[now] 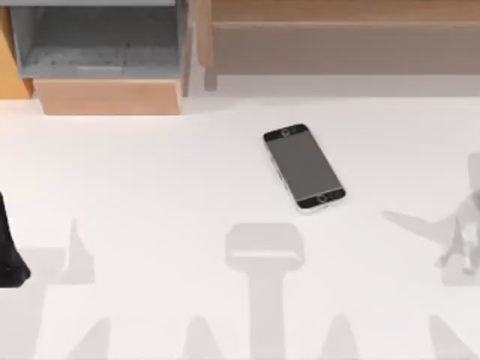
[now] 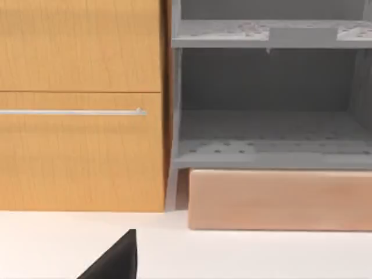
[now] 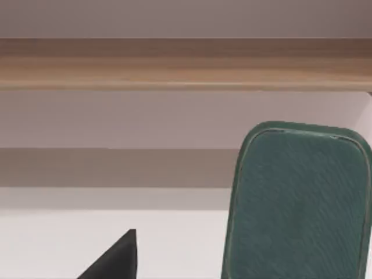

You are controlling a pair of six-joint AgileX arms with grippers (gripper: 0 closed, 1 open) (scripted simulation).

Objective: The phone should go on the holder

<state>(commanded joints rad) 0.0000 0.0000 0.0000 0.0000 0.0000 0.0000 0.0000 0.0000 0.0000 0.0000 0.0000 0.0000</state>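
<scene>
The phone lies flat, screen up, near the middle of the white table, angled with its round button toward the front right. The holder stands at the table's right edge as a pale upright shape. In the right wrist view the holder is a green rounded back panel close ahead. A dark part of my right gripper shows low in that view, apart from the panel. My left arm is parked at the table's left edge, far from the phone. A dark part of my left gripper shows over the table.
A wooden cabinet with a rail handle and a grey shelf unit on a wooden block stand at the back left. A long wooden ledge runs along the back right. Grey shadows cross the front of the table.
</scene>
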